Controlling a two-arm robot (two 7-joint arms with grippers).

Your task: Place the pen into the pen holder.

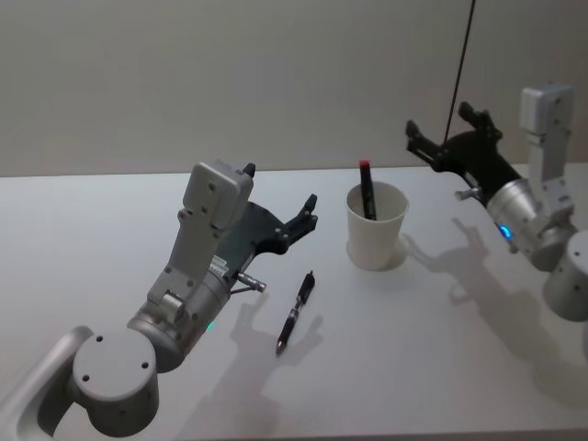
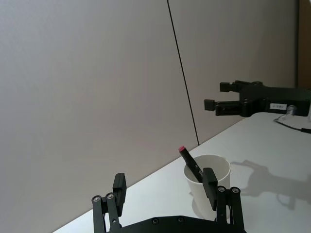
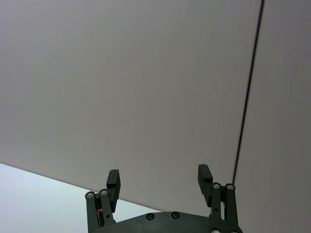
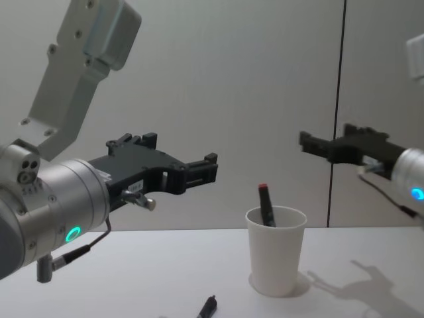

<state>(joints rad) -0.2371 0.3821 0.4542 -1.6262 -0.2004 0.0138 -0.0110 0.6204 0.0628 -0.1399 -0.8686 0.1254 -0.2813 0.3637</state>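
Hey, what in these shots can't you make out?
- Head, chest views: the pen holder wall hides the lower part of the red-capped pen.
- Chest view: the bottom edge cuts off the loose black pen.
- Left wrist view: the open left gripper covers the holder's base.
- Right wrist view: a red speck beside the raised right gripper, too small to identify.

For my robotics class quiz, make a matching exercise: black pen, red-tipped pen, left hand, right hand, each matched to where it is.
1. black pen
2. red-tipped pen
3. left hand
4. right hand

A. standing in the cup
B. open, raised right of the cup
C. lying on the table
D. open, raised left of the cup

Pairs: 1-C, 2-A, 3-D, 4-B
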